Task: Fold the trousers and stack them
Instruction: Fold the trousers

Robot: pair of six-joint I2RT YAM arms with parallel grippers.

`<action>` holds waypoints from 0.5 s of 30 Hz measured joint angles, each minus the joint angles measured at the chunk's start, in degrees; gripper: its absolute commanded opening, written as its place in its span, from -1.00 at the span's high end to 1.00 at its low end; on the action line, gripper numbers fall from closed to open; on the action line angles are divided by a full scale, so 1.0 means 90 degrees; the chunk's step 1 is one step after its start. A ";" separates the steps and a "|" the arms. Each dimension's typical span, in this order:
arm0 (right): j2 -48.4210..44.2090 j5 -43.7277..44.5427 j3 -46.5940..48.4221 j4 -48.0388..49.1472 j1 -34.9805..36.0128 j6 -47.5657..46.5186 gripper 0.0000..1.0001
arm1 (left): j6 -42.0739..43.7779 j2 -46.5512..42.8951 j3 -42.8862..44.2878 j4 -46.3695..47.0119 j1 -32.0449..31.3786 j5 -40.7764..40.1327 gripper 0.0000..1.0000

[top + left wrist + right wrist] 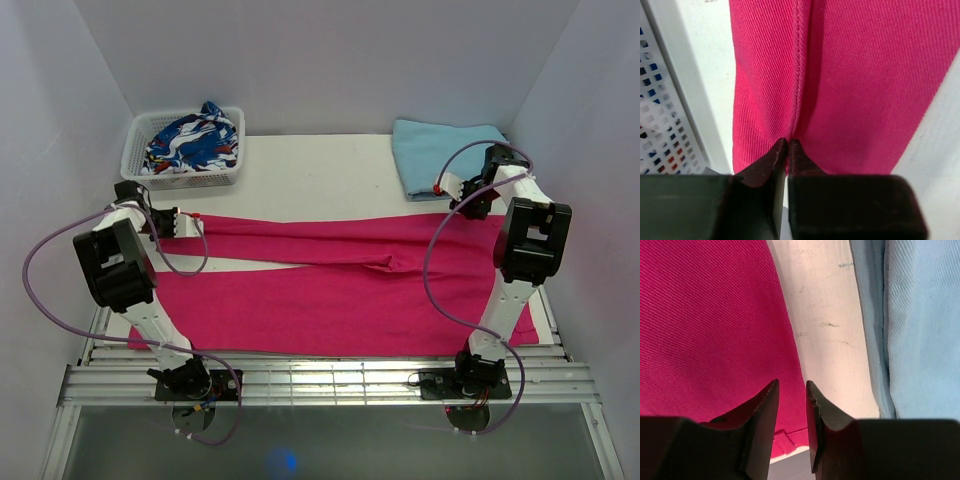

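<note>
From above, the table [300,175] is white, and the pink trousers [340,290] lie flat across the middle of it, with their long legs going to the table's left side. A white basket [185,178] sits at the far left corner of the table with a blue, white and red cloth [195,140] inside. A light blue cloth [440,155] lies folded at the far right corner. The left gripper [190,222] is down at the left side of the table, at the end of the far trouser leg. The right gripper [445,190] is at the right side of the table, low between the pink and the blue cloth. In the left wrist view, the left gripper [788,145] has its jaws almost together, with only a thin slit between them. The tips sit on the trousers [860,85] right at a seam, but I cannot tell if they pinch the cloth. Bare table [945,150] shows beside the leg, and the basket [665,140] is at the edge. In the right wrist view, the right gripper [791,385] has a small gap between its jaws and holds nothing. It is over the edge of the trousers [705,325], where the bare table [825,325] starts. The light blue cloth [920,325] lies beyond that strip of table.
</note>
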 measured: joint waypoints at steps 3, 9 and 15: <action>0.0000 -0.0017 0.0002 0.0002 -0.0083 -0.0022 -0.18 | 0.0000 0.0000 0.0070 0.0005 -0.0012 -0.0005 0.85; 0.0000 -0.0049 0.0240 -0.0163 -0.0629 -0.0228 -0.20 | 0.0007 0.0000 0.0129 -0.0083 -0.0019 -0.0010 1.00; 0.0017 -0.0051 0.0364 -0.0367 -0.0962 -0.0602 -0.20 | 0.0010 -0.0002 0.0129 -0.0112 -0.0019 -0.0034 1.00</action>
